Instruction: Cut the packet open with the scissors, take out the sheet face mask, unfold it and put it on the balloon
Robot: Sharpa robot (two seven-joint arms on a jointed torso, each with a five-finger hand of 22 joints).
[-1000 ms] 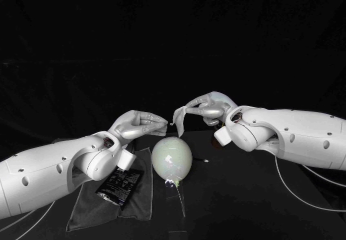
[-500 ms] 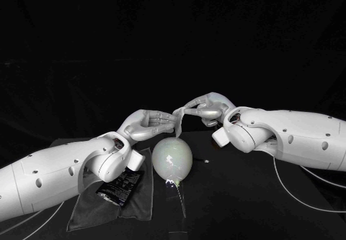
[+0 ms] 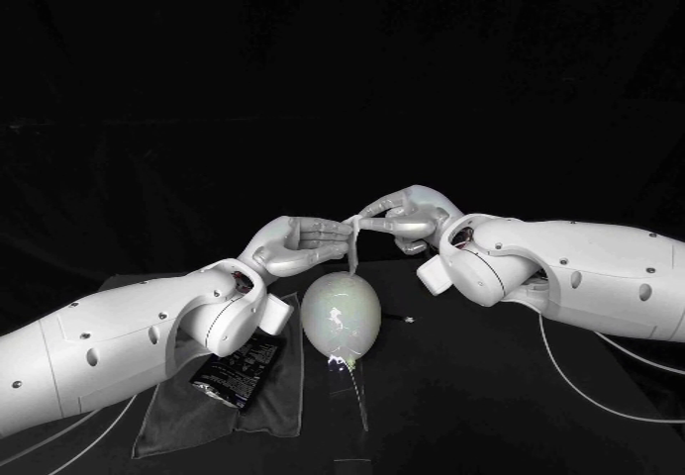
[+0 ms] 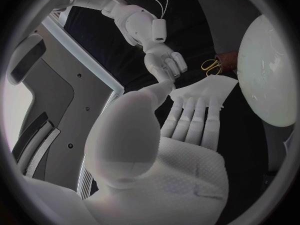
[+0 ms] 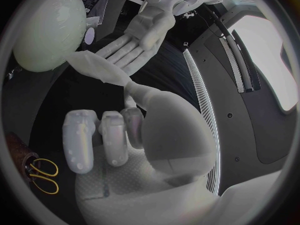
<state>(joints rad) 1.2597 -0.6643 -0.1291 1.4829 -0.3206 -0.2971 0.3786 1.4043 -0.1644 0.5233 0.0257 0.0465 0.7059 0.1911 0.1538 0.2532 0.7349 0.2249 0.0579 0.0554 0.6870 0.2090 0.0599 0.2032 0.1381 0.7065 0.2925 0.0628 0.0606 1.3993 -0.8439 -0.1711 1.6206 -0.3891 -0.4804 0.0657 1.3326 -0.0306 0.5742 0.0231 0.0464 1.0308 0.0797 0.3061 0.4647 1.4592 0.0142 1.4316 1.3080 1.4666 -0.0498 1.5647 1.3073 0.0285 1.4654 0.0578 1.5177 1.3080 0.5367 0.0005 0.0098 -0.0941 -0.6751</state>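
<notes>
The pale sheet mask [image 3: 349, 249] hangs as a narrow strip above the whitish balloon [image 3: 340, 315], which lies on the table. My right hand [image 3: 403, 218] pinches the mask's top end between thumb and finger [image 5: 128, 87]. My left hand [image 3: 303, 244] reaches in from the other side with its fingers straight; the mask [image 4: 203, 89] lies across its fingertips. In the right wrist view the mask [image 5: 100, 67] stretches from my thumb to the left hand [image 5: 128, 42]. The dark packet [image 3: 236, 368] lies on a grey cloth [image 3: 178, 416]. Yellow-handled scissors [image 5: 42, 175] stand in a brown holder.
The balloon's tail [image 3: 351, 386] trails toward the table's front. A small white scrap [image 3: 410, 319] lies to the right of the balloon. The cloth with the packet sits under my left forearm, and cables run along the table under my right arm.
My left hand has moved right and spread its fingers under the hanging mask. My right hand has lifted the mask slightly.
</notes>
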